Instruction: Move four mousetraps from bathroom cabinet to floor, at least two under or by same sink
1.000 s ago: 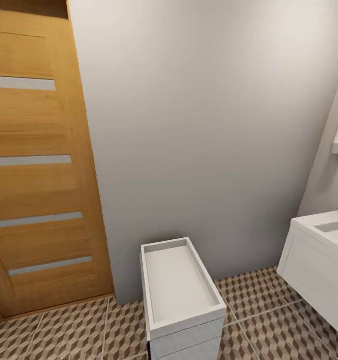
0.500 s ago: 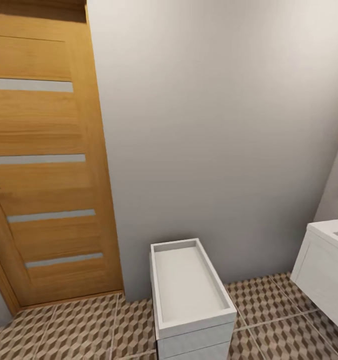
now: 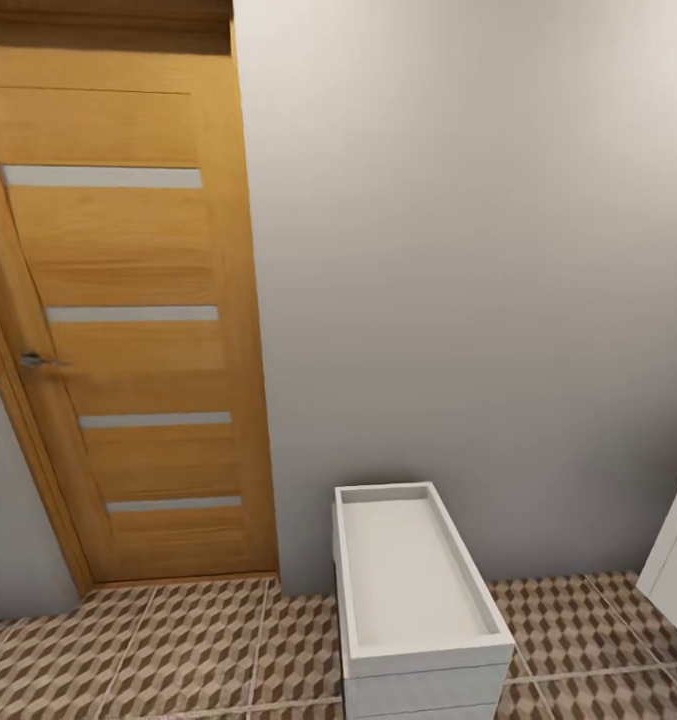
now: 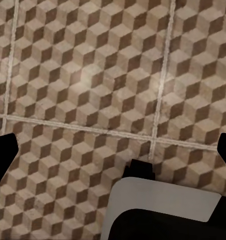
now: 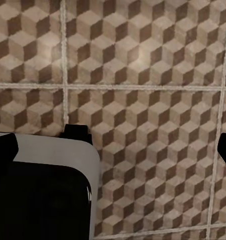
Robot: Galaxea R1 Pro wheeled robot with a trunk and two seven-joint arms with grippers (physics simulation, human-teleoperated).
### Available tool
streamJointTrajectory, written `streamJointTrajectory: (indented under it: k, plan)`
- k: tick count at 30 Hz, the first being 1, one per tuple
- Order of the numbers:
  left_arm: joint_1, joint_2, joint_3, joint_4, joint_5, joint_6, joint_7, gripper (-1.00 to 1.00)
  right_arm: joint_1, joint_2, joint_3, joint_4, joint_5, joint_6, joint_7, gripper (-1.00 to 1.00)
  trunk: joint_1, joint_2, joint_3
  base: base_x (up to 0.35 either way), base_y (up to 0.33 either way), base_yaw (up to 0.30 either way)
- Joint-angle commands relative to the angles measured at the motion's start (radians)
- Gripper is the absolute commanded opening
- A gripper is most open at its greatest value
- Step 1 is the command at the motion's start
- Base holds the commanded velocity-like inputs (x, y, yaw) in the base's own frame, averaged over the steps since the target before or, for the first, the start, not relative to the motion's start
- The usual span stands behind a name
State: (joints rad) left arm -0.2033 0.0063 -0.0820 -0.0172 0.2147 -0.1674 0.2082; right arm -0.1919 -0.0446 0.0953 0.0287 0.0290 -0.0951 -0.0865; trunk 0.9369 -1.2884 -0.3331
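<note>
A wooden door [image 3: 128, 330] with four pale glass strips is seen at the left of the head view, shut, its handle [image 3: 33, 358] at the frame's left edge. A low white open-topped unit [image 3: 413, 585] stands lower centre against the grey wall [image 3: 458, 250], its long axis running away from the camera. A corner of the white vanity [image 3: 675, 560] that carries the sink shows at the right edge.

The bathroom floor [image 3: 178, 645], in cube-pattern tiles, is viewed from above by both wrist cameras. The arms are judged stowed for travel.

Left gripper [image 4: 113, 150]: dark fingertips at opposite frame edges, spread wide, nothing held. Right gripper [image 5: 113, 147]: likewise spread, empty.

Mousetraps and cabinet are not located here, so their orientation cannot be told.
</note>
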Motion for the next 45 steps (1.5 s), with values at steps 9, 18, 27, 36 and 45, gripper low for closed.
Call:
streamJointTrajectory:
  k: [9, 18, 27, 36, 45]
  plan:
    - [-0.001, 0.000, -0.008, 0.002, 0.009, -0.003, 0.002, 1.00, -0.001, 0.001, 0.008, 0.003, 0.003, -0.005, -0.004, 1.00, 0.000, -0.001, -0.001, 0.000, 0.000, 0.298]
    - [-0.001, 0.000, -0.008, 0.001, 0.009, -0.003, 0.002, 1.00, -0.001, 0.002, 0.008, 0.003, 0.002, -0.005, -0.004, 1.00, 0.000, -0.001, -0.001, 0.000, 0.000, 0.300]
    - [-0.001, 0.000, -0.008, 0.002, 0.009, -0.003, 0.002, 1.00, -0.001, 0.002, 0.008, 0.003, 0.003, -0.004, -0.004, 1.00, 0.000, -0.001, -0.001, 0.000, 0.000, 0.300]
    - [-0.001, 0.000, -0.008, 0.001, 0.009, -0.003, 0.002, 1.00, -0.001, 0.001, 0.008, 0.003, 0.003, -0.005, -0.004, 1.00, 0.000, -0.001, -0.001, 0.000, 0.000, 0.300]
    - [-0.001, 0.000, -0.008, 0.001, 0.009, -0.003, 0.002, 1.00, -0.001, 0.000, 0.007, 0.003, 0.003, -0.005, -0.004, 1.00, 0.000, -0.001, -0.001, 0.000, 0.000, 0.300]
